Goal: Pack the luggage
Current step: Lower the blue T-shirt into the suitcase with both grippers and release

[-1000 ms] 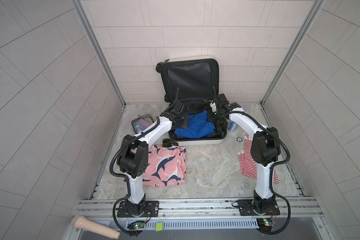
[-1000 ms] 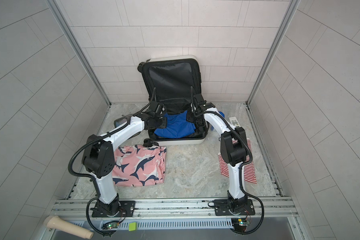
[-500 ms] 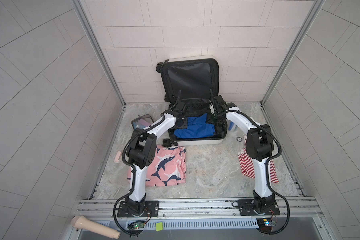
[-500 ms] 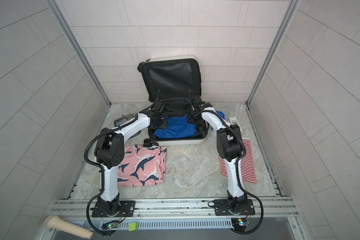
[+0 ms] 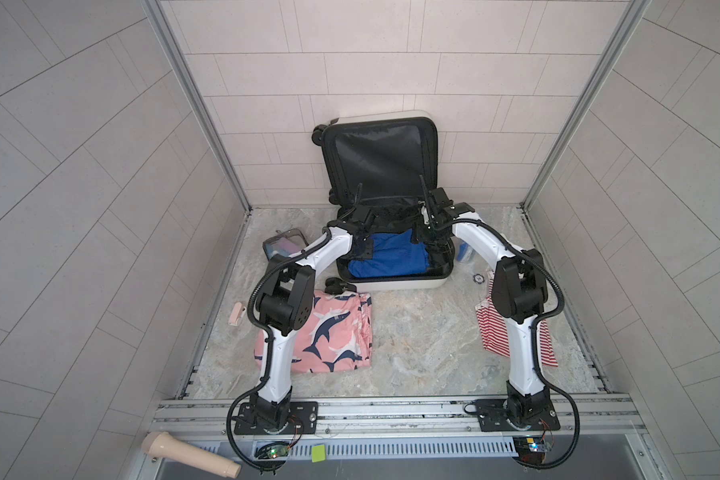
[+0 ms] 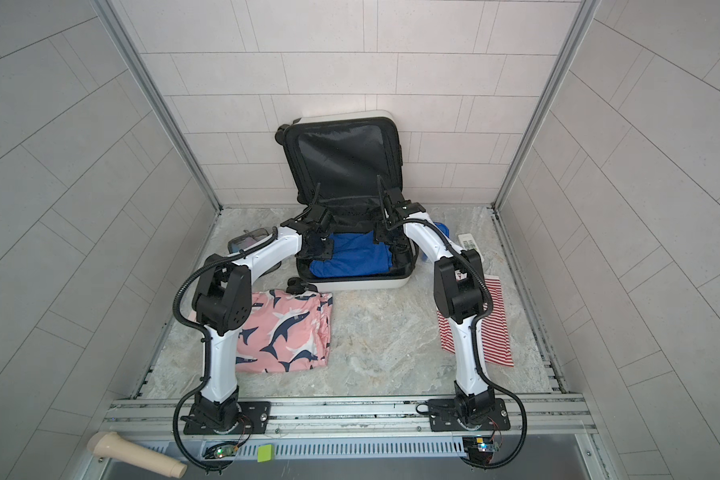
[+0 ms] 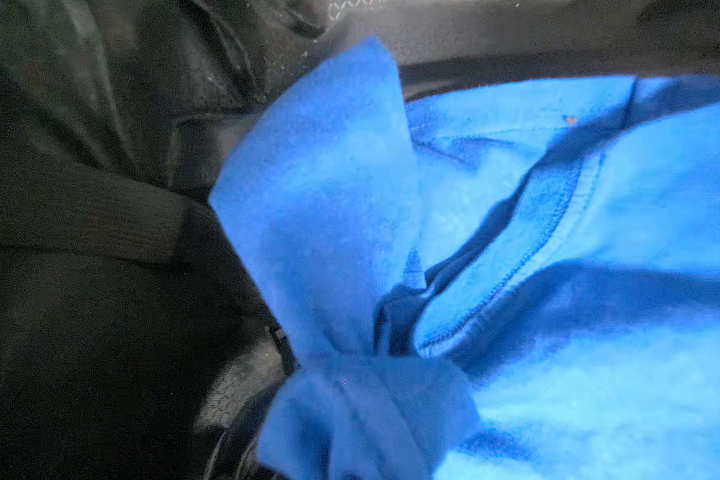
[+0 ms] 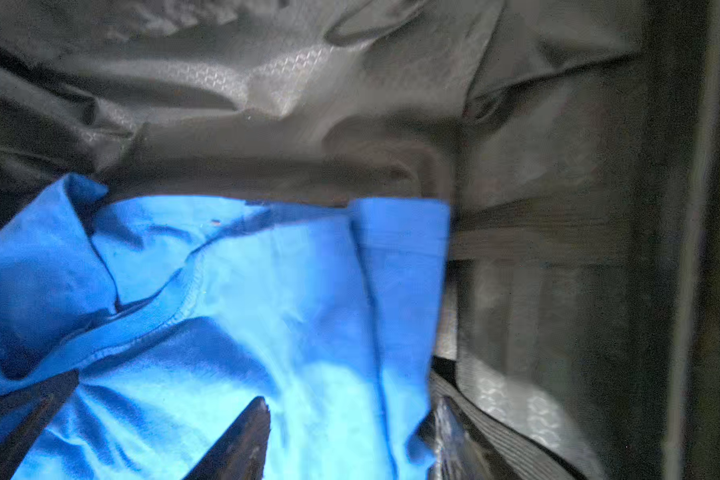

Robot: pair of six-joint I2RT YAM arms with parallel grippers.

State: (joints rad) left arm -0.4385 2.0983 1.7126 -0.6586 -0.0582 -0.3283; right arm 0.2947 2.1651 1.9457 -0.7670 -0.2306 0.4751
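Around: a pink shark cloth (image 5: 333, 332) lies before the luggage (image 5: 391, 285), partly under the left arm; a striped cloth (image 5: 491, 336) lies under the right arm; a pouch (image 5: 283, 245) sits left of the luggage.
In the way: a black strap (image 8: 537, 232) lies beside the shirt (image 5: 391, 259).
Luggage: open at the back of the worktop (image 5: 425, 332), with its lid against the rear wall and the blue shirt in its base.
Worktop: marbled grey-beige.
Room: pale tiled walls (image 5: 371, 62) on three sides.
Arms: both reach forward, wrists bent down into the base.
Left pincer (image 5: 364, 249): closed, pinching bunched shirt cloth.
Right pincer (image 5: 432, 245): fingers apart above the shirt's edge, holding nothing.
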